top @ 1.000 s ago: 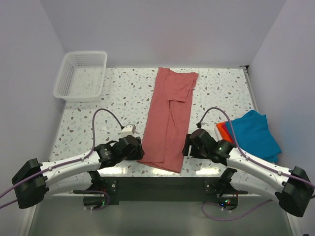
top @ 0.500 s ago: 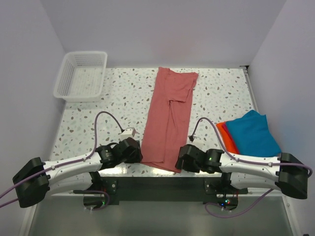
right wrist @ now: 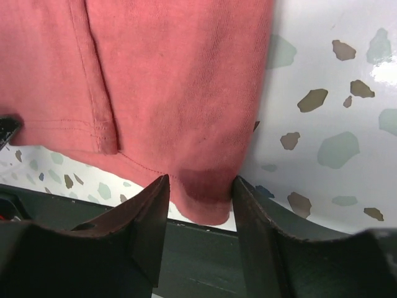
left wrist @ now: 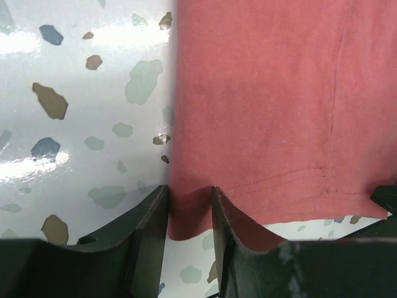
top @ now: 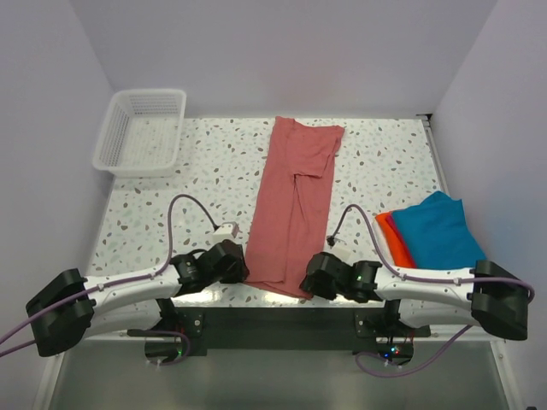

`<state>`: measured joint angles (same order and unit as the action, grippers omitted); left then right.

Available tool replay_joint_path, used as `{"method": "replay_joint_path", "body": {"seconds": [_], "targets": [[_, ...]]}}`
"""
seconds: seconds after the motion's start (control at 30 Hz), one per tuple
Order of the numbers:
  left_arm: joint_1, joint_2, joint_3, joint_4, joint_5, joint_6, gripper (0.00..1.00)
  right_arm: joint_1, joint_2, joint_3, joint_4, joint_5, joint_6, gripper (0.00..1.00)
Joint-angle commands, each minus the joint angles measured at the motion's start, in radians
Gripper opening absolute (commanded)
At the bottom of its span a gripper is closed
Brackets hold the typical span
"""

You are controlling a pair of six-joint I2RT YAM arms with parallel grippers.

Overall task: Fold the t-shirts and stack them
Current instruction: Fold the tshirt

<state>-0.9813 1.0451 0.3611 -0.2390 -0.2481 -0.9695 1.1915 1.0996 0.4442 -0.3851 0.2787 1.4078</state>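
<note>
Salmon-red cloth fills both wrist views. It is the near hem of the salmon-red shirt [top: 295, 205], which lies as a long narrow strip down the middle of the speckled table [top: 214, 171].

The left gripper [left wrist: 189, 194] sits at the near-left corner of that hem. Its fingers are slightly spread with the corner lying between them, and they do not look clamped. The right gripper [right wrist: 200, 185] straddles the near-right corner with a wider gap, and that corner lies just short of the table's front edge.

The step in hand appears to be taking both near corners so the strip can be folded away from the arms. To do it well, each gripper should probably close on every layer at its corner, not only the top one. Both arms should then lift together and carry the hem level towards the far end, so the edges meet squarely. A lopsided lift would likely skew the strip or open its centre seam.

Further out, the strip runs to the far edge, with a sleeve folded over its top. To the right lies the teal-blue shirt [top: 436, 231], folded on top of the orange shirt [top: 391, 232], well apart from the strip. A white mesh basket [top: 141, 128] stands at the far left corner.
</note>
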Motion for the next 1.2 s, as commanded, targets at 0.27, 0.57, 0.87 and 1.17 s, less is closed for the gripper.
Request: {"method": "replay_joint_path", "body": {"seconds": [0.27, 0.57, 0.87, 1.17], "targets": [[-0.063, 0.003, -0.102, 0.021, 0.105, -0.069, 0.07, 0.008, -0.049, -0.025, -0.142, 0.037, -0.044, 0.0], [-0.209, -0.086, -0.019, -0.097, 0.052, -0.163, 0.0, 0.008, -0.132, 0.103, -0.337, -0.018, -0.273, 0.0], [-0.117, 0.025, 0.205, -0.065, -0.085, -0.029, 0.0, -0.072, 0.023, 0.317, -0.327, 0.131, -0.475, 0.0], [0.081, 0.228, 0.328, 0.144, -0.12, 0.023, 0.0, -0.337, 0.161, 0.398, -0.143, 0.152, -0.625, 0.0]]}}
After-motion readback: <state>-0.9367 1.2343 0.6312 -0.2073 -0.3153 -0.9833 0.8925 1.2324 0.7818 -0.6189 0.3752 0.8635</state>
